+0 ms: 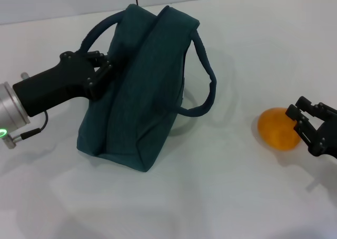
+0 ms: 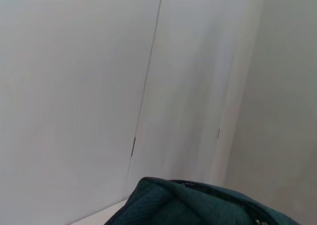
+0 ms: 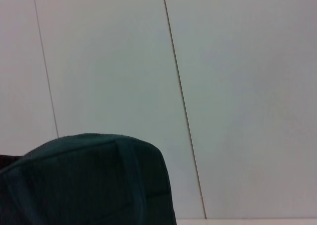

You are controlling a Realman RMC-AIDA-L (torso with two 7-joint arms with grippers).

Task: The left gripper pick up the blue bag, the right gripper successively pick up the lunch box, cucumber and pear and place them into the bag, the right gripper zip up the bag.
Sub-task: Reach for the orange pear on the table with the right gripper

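Observation:
The blue bag [image 1: 139, 91] stands upright in the middle of the white table, its two handles [image 1: 205, 76] drooping to either side. My left gripper [image 1: 104, 68] reaches in from the left and is shut on the bag's upper left edge, beside one handle. The bag's top also fills the lower part of the left wrist view [image 2: 198, 205] and the right wrist view [image 3: 89, 185]. The orange-yellow pear [image 1: 275, 128] lies on the table at the right. My right gripper [image 1: 296, 127] is open, its fingertips at the pear's right side. The lunch box and cucumber are out of view.
The white tabletop [image 1: 210, 197] spreads around the bag and pear. A pale panelled wall [image 2: 148, 61] with vertical seams stands behind the table. The right gripper sits close to the head view's right edge.

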